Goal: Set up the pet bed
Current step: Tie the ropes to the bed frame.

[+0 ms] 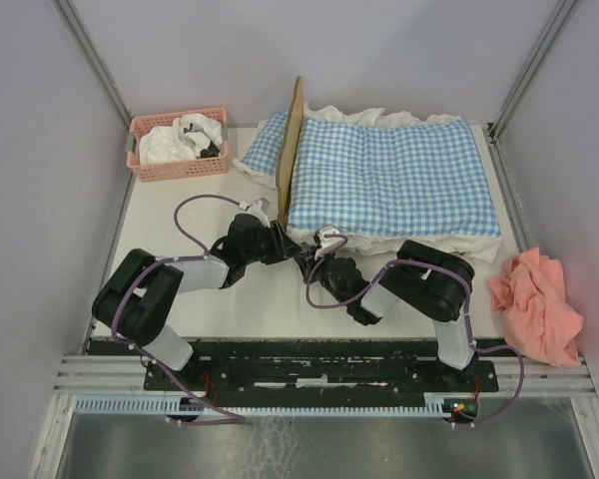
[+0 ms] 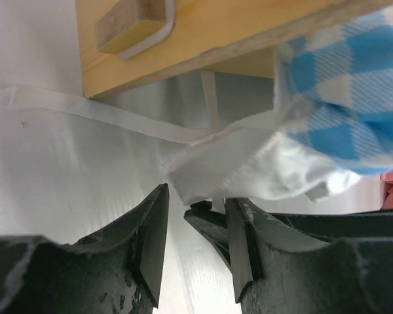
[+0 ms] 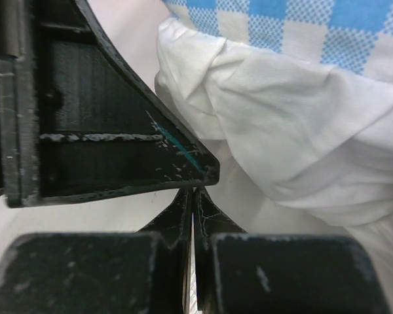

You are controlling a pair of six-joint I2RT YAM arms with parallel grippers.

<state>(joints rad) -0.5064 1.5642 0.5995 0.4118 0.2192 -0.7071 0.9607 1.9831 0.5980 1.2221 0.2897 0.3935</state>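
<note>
The pet bed [image 1: 296, 130] stands toward the far middle of the table [image 1: 250, 309], its scalloped wooden headboard upright at the left end. The rest of the frame is covered by blue-and-white gingham bedding [image 1: 389, 175], whose white ruffle [image 1: 419, 244] spills over the near edge. A matching gingham pillow [image 1: 263, 150] lies just left of the headboard. Both arms reach in to the bed's near left corner, where the left pincer [image 1: 285, 244] and right pincer [image 1: 311, 254] meet tip to tip. In the left wrist view the left pincer [image 2: 196, 196] has its jaws apart. The ruffle [image 2: 236, 170] hangs just ahead of them, below the bed's light wooden rail [image 2: 203, 39] and the gingham [image 2: 354, 85], and the dark tip of the other pincer pokes in between the fingers. In the right wrist view the right pincer [image 3: 193, 196] has its jaws pressed together. I cannot tell whether any thin edge of cloth is caught there. One finger [image 3: 105, 118] of the left pincer crosses just above it, and the ruffle [image 3: 281, 131] bunches close on the right under the gingham [image 3: 301, 26]. A pink basket [image 1: 150, 165] holding white items sits at the far left of the table, and a crumpled salmon cloth [image 1: 536, 304] lies at the right edge.
</note>
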